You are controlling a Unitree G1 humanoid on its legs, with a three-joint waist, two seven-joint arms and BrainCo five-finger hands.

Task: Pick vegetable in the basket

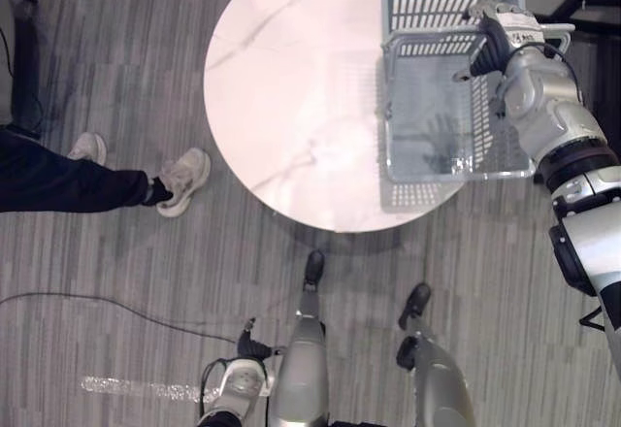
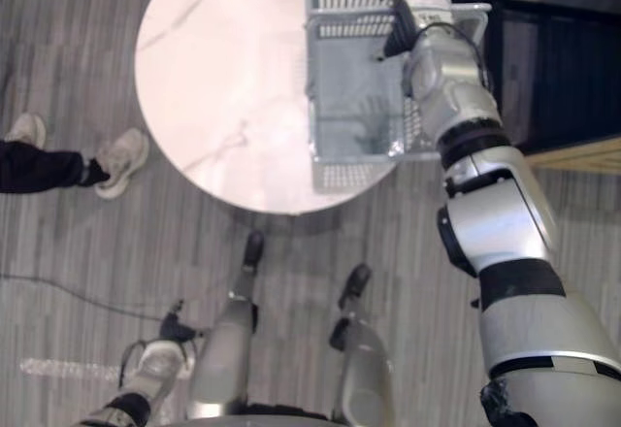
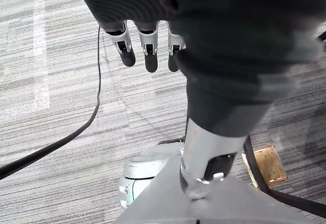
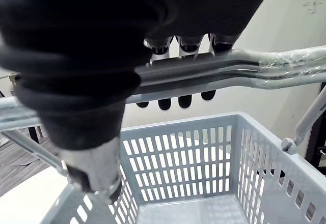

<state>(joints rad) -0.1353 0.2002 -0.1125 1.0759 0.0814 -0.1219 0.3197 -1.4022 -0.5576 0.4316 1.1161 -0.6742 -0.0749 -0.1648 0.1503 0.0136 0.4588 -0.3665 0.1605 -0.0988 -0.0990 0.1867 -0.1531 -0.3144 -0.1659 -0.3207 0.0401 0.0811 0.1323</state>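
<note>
The right hand (image 1: 496,41) has its fingers seemingly hooked round the raised grey wire handle (image 4: 229,66) of the grey slatted plastic basket (image 1: 427,5). The basket stands upright near the right edge of the round white marble-patterned table (image 1: 291,87), long axis running away from the robot, inside bare; the picking looks wholly ahead. The left hand (image 3: 147,51) hangs low, slack, holding nothing.
</note>
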